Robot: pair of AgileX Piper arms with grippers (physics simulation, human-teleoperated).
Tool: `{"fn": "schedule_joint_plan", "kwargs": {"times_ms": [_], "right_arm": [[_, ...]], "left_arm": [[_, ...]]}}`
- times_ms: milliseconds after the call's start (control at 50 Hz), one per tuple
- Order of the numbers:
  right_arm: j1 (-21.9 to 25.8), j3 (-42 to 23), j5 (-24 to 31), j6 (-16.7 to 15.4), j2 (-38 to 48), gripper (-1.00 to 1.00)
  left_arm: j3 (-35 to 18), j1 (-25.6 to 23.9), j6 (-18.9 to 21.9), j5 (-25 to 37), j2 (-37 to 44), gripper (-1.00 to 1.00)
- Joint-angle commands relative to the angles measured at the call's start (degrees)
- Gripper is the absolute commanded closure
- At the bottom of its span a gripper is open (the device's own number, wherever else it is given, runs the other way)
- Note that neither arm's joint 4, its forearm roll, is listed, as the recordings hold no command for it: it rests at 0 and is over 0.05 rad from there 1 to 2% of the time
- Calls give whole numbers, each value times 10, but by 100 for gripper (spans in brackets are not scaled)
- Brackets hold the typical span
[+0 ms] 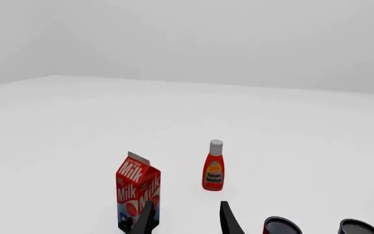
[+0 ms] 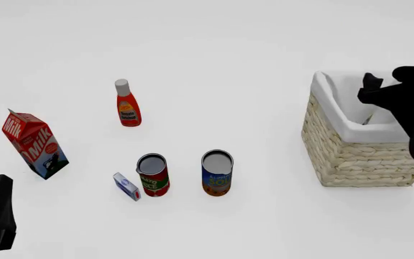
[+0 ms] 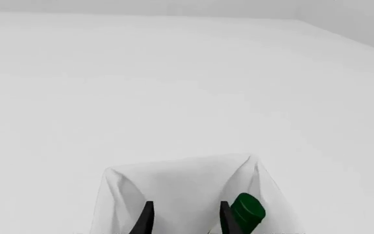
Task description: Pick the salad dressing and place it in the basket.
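1. The right gripper [image 3: 185,219] hovers over the wicker basket [image 2: 351,156], fingers parted and empty.
2. The salad dressing [image 3: 247,212] lies inside the basket against the white lining, beside one finger; only its green cap shows.
3. The left gripper [image 1: 187,219] hangs spread and empty near the milk carton [image 1: 137,190] and ketchup bottle [image 1: 214,166].

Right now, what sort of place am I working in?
Probably a bare simulated tabletop for grocery packing, not a real room: a featureless white surface, a lined wicker basket, and a milk carton and cans.
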Motion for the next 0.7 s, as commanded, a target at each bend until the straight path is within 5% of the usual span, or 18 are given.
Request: {"fn": "schedule_joint_plan", "kwargs": {"times_ms": [20, 700], "right_arm": [[1, 18, 6, -4, -35, -100], [16, 183, 19, -12, -244, -100]], "left_arm": [[0, 0, -1, 1, 0, -100], [0, -10, 3, 2, 0, -100]]}}
